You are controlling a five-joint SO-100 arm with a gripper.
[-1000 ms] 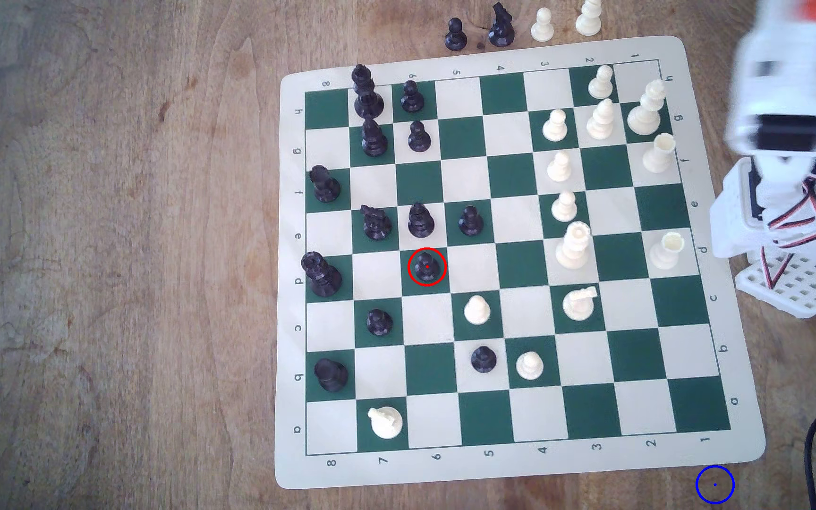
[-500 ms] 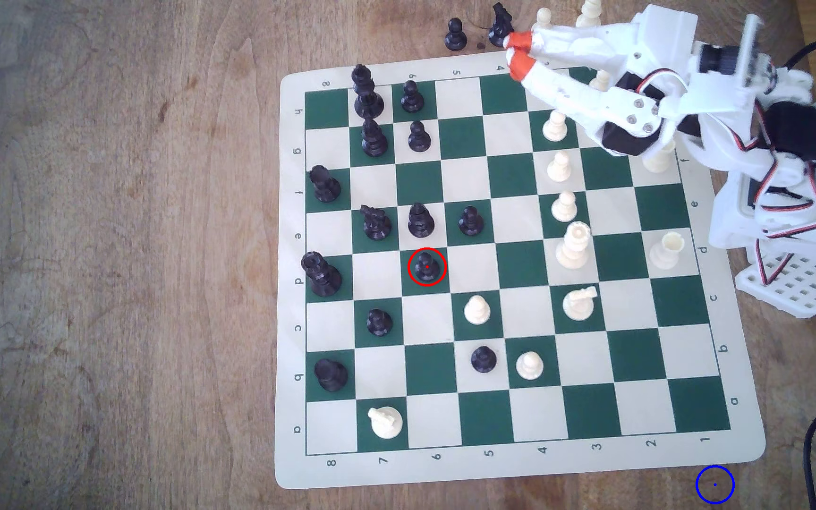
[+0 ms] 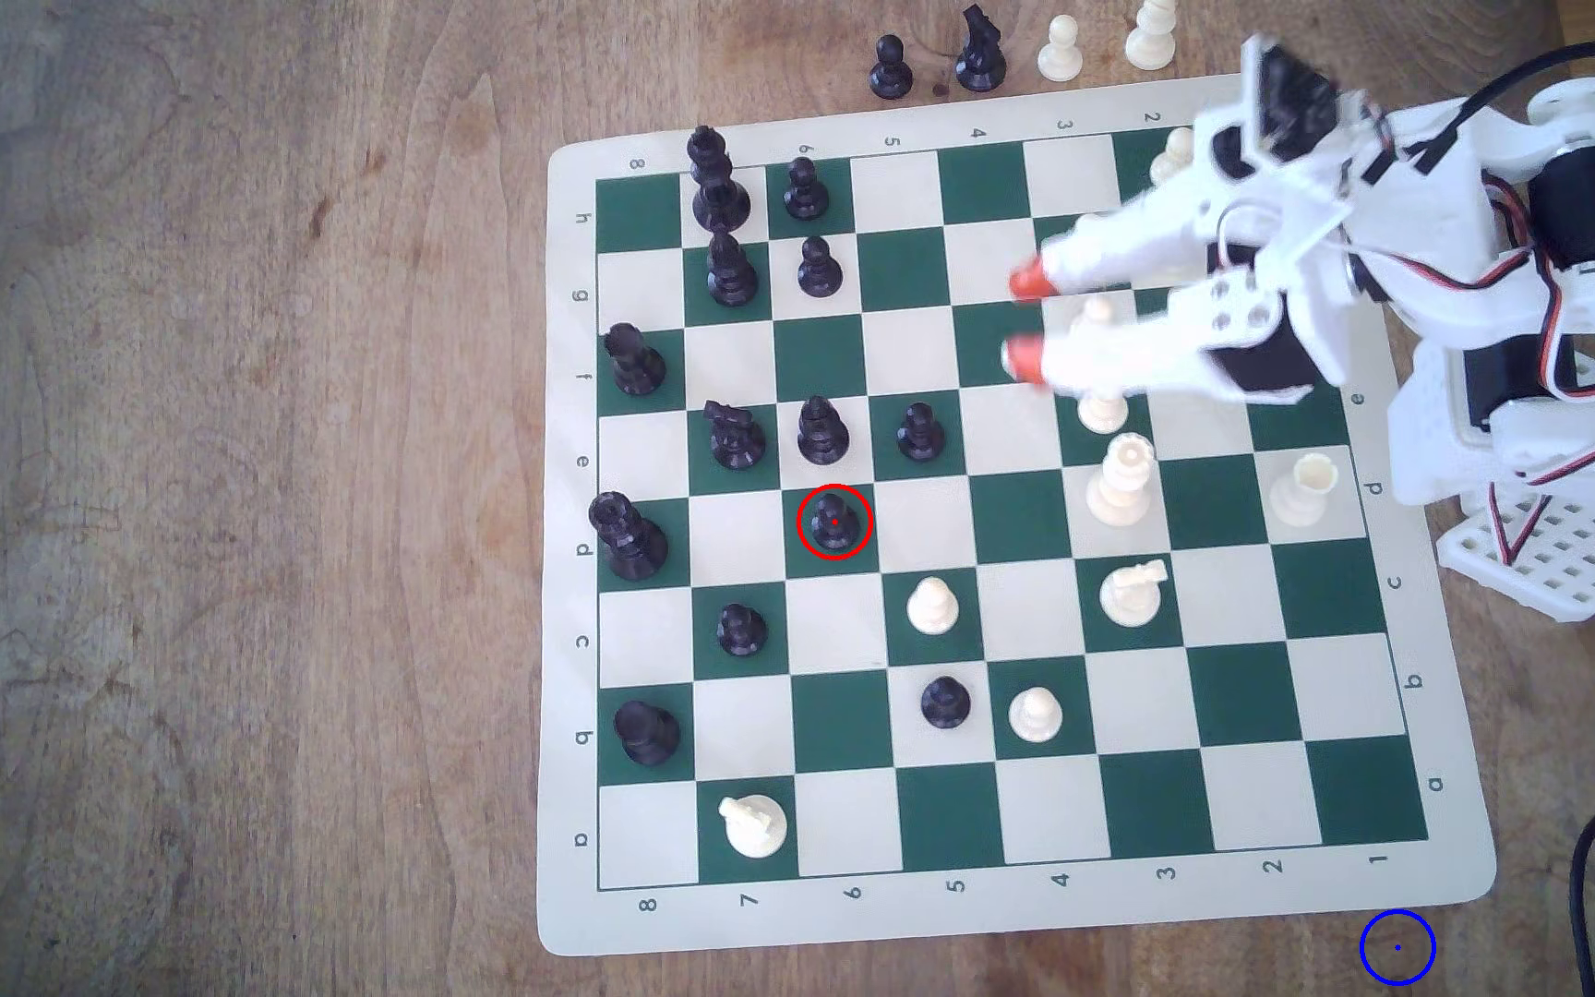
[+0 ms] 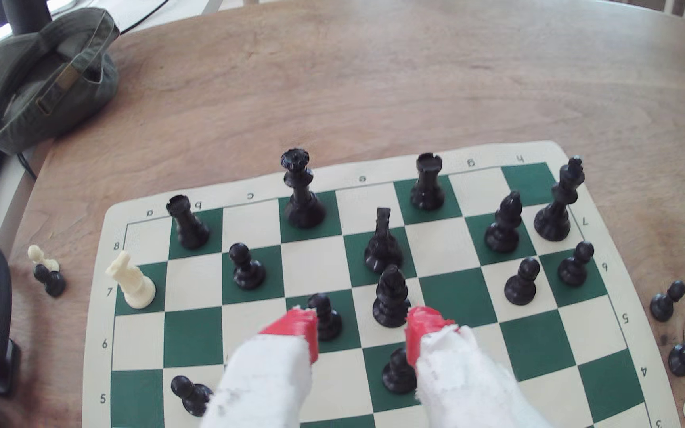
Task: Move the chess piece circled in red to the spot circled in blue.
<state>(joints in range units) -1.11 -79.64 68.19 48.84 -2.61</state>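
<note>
The chess piece circled in red (image 3: 834,522) is a small black pawn standing on a green square of the chessboard (image 3: 573,575), left of centre in the exterior view. In the wrist view this pawn (image 4: 328,319) stands just beyond one orange fingertip (image 4: 297,327), partly hidden by it. My gripper (image 3: 1026,319) hovers open over the board, about two squares to the right of the pawn and further back, with nothing between its fingers. The spot circled in blue (image 3: 1397,947) lies on bare wood off the board's near right corner.
A black bishop (image 4: 390,296) and another black pawn (image 4: 398,370) stand close to the circled pawn. White pieces stand under my arm (image 3: 1254,288). Captured pieces (image 3: 979,53) sit beyond the far edge. A black cable (image 3: 1590,863) runs near the blue ring. A green cap (image 4: 40,82) lies at the table's edge.
The arm swung out over the board from the exterior view's right. The gripper then moved from the far edge towards the board's middle, and its fingers spread wider.
</note>
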